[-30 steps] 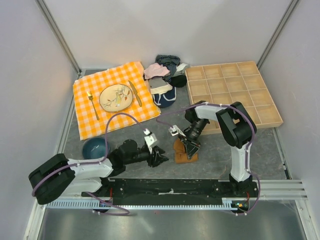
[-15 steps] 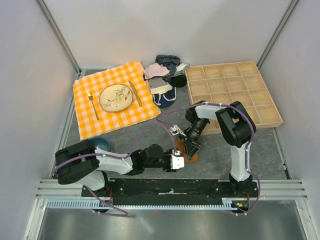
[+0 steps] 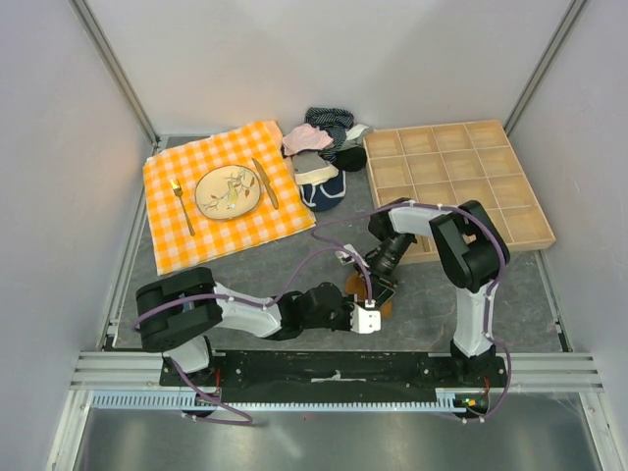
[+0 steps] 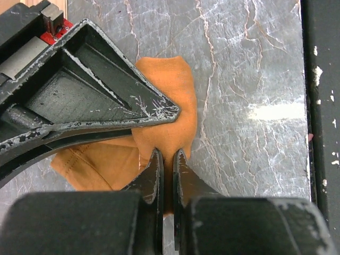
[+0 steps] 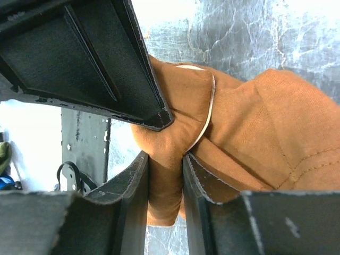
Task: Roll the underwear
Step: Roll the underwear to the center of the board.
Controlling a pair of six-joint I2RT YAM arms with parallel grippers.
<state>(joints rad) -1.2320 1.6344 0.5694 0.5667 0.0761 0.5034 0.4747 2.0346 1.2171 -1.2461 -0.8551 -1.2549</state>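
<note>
At the upper left of the top view you have an orange checked cloth (image 3: 177, 240) with a plate (image 3: 228, 191) on it, a fork (image 3: 182, 204) to the plate's left and a knife (image 3: 265, 182) to its right. Just right of the cloth, at upper centre, lies a heap of mixed garments (image 3: 319, 157).

Your left arm stretches from the lower left toward the lower centre. The left gripper (image 4: 166, 156) has its jaws together, with only a thin slit between them, and its tips rest on the underwear (image 4: 180, 85). You cannot tell whether any fabric is pinched in that slit.

The underwear lies bunched on the grey tabletop (image 3: 530, 285) at lower centre, between the two grippers and near the front rail.

From the right, your right gripper (image 5: 166, 159) is clamped on a raised fold of the rust-brown cloth. The cream waistband edge (image 5: 207, 111) curves just above its fingers. The two grippers sit very close, with one finger of each showing in the other's wrist view.

A wooden compartment tray (image 3: 456, 182) fills the upper right.
</note>
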